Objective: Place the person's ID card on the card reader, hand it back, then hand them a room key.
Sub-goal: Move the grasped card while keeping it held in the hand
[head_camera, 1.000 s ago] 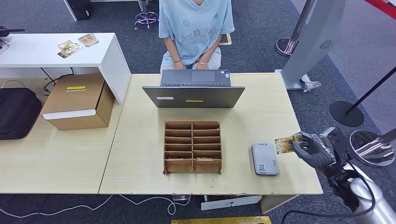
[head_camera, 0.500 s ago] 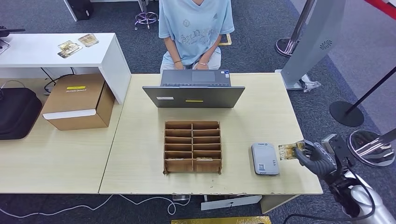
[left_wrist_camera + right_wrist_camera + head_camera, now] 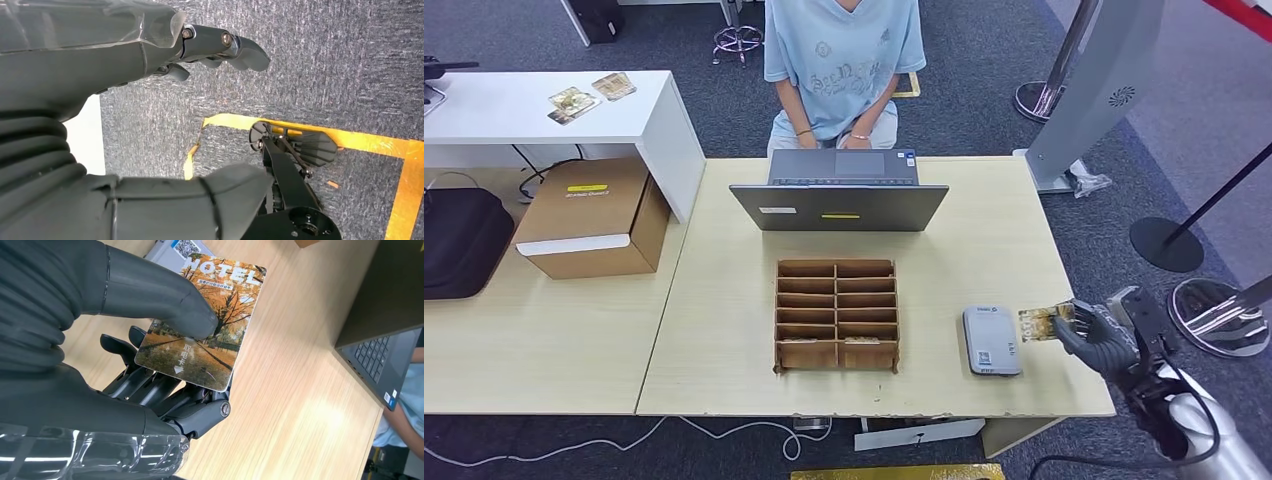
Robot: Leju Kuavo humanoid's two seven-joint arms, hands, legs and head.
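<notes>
The right hand (image 3: 1096, 333), holding the hotel card (image 3: 1046, 322), has dropped lower beside the card reader (image 3: 991, 340), nearly ready to place it.

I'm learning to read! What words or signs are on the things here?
"HOTEL": on the card held by the right hand.
An arrow and small characters on it: those by the arrow say "取电卡" (power card).
Labels on the card reader, laptop and cardboard box: too blurred to read.

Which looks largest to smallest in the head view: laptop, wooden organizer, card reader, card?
1. Laptop
2. Wooden organizer, close to the laptop in size
3. Card reader
4. Card, held by the right hand
</notes>
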